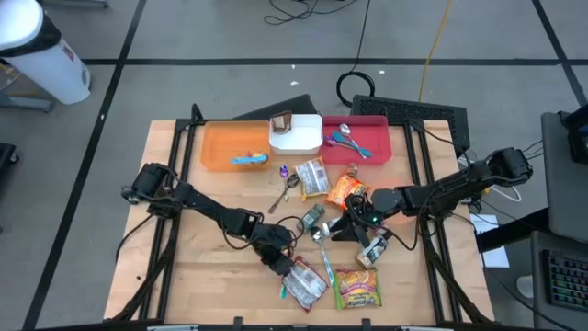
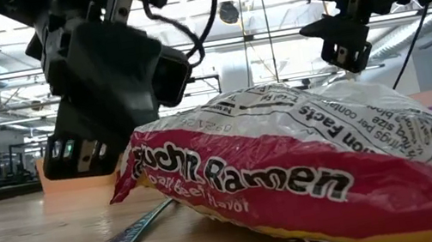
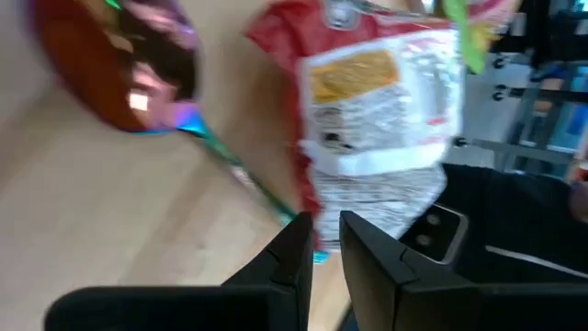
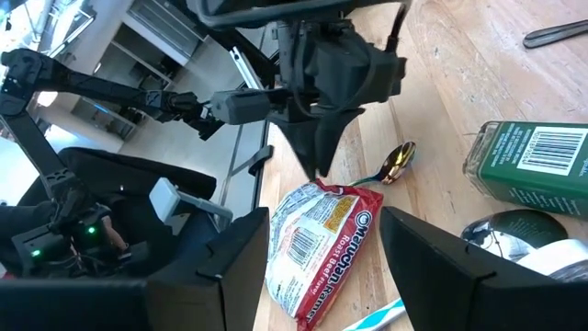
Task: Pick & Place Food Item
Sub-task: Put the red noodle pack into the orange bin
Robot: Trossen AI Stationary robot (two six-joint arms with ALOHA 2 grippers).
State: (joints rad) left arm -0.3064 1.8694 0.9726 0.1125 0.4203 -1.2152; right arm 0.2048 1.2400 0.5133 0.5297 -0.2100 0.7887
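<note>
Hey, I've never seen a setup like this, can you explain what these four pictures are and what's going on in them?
This is one moment seen by four cameras: one overhead, one at table height, one on each arm's wrist. Two dark robot arms work at a wooden table strewn with food packets, spoons, an orange tray and a red tray. The left gripper hangs over a red ramen packet lying beside a shiny spoon; its fingers are nearly together with nothing visibly held. The right gripper looks on from nearby with its fingers apart, empty. The low view shows that same ramen packet up close.
</note>
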